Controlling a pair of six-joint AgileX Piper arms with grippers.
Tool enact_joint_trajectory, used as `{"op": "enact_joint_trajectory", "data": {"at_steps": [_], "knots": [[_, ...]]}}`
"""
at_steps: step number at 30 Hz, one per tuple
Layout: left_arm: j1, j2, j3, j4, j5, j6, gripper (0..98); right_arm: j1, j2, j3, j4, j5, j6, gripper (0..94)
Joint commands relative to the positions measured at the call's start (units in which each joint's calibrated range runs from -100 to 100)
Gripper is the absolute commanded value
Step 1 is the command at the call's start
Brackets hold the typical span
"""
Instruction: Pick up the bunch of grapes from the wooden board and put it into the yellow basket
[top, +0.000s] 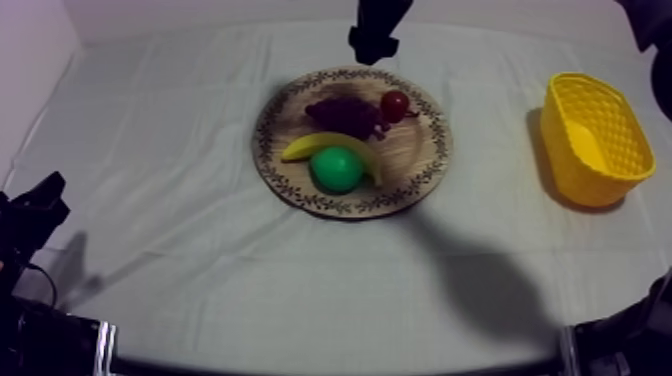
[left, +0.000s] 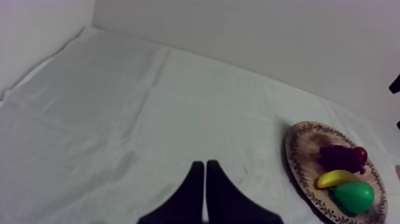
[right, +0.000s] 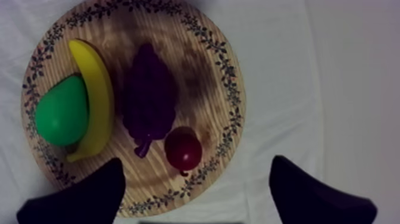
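Step in hand: approach, pre-grasp. The right pincer (top: 373, 47) hangs over the table (top: 200, 285) at 12 o'clock of the wooden board (top: 412, 155), just past its far rim. Its fingers (right: 83, 199) are spread wide w/ nothing between them, so it's released. The bunch of grapes (top: 345, 113) isn't gripped yet. It lies on the board around 11–12 o'clock from the board's centre, dark purple, long axis roughly in line w/ the banana (top: 322, 145). The small red fruit (top: 395, 104) sits at approx 1 o'clock, v. close to the bunch's stalk end (touching or not, can't tell). The pear (top: 337, 169) is at 6 o'clock, tucked against the banana. The yellow basket (top: 560, 155) stands well apart at 3 o'clock of the board and looks empty. The left pincer (left: 204, 168) is clenched on nothing, parked low at approx 8 o'clock, away from the board. Next move, as I judge it: bring the right pincer down over the bunch's mid-section, fingers straddling its narrow width. One finger goes into the gap on the banana side, and both stay clear of the red fruit. Then close, lift, swing to 3 o'clock and release over the basket. Writing: no brand, label or text anywhere, only a leafy pattern round the board's rim.
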Motion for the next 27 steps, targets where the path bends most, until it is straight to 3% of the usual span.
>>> {"op": "enact_joint_trajectory", "data": {"at_steps": [1, 27], "knots": [[0.01, 0.00, 0.02, 0.00, -0.01, -0.01, 0.1, -0.11, 0.66, 0.18, 0.18, -0.66, -0.04, 85.6], [0.01, 0.00, 0.02, 0.00, -0.01, -0.01, 0.1, -0.62, 19.68, -1.99, 1.81, -9.98, -1.84, 84.3]]}}
